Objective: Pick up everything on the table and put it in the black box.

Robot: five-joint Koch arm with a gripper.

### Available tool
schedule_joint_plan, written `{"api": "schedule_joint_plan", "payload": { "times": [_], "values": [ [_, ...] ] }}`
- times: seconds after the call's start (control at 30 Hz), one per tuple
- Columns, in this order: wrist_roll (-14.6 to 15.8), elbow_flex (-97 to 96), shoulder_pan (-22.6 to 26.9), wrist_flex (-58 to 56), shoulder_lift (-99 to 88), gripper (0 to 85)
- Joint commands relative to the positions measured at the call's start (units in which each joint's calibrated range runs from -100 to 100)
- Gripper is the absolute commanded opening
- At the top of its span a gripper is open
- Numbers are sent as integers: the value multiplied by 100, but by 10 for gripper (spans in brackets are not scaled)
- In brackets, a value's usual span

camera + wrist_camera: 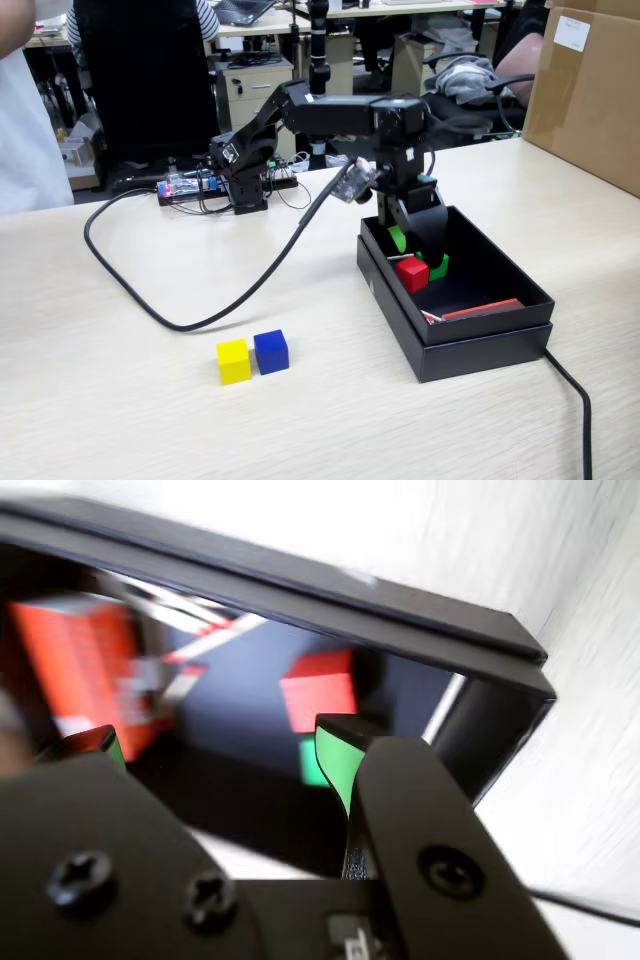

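Nearest us on the table [120, 400], we see the yellow cube [233, 361] just beside the blue cube [271, 351], both well outside the black box [480, 350]. We find the red cube [411, 273] and green cube [437, 266] lying inside it, under the gripper [215, 745], whose jaws stand apart, holding nothing.
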Motion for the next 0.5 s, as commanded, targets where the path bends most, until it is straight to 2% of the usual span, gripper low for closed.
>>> {"api": "schedule_joint_plan", "payload": {
  "times": [0.0, 0.07, 0.2, 0.27, 0.33, 0.47],
  "values": [
    [-215, 169, -249, -171, -1652, 407],
    [-371, 24, -435, -171, -2088, 408],
    [-742, -411, -904, -162, -2559, 463],
    [-996, -629, -1294, -162, -2536, 469],
    [-1260, -710, -1729, -110, -2008, 493],
    [-1426, -520, -2012, 54, -1044, 491]
  ]
}}
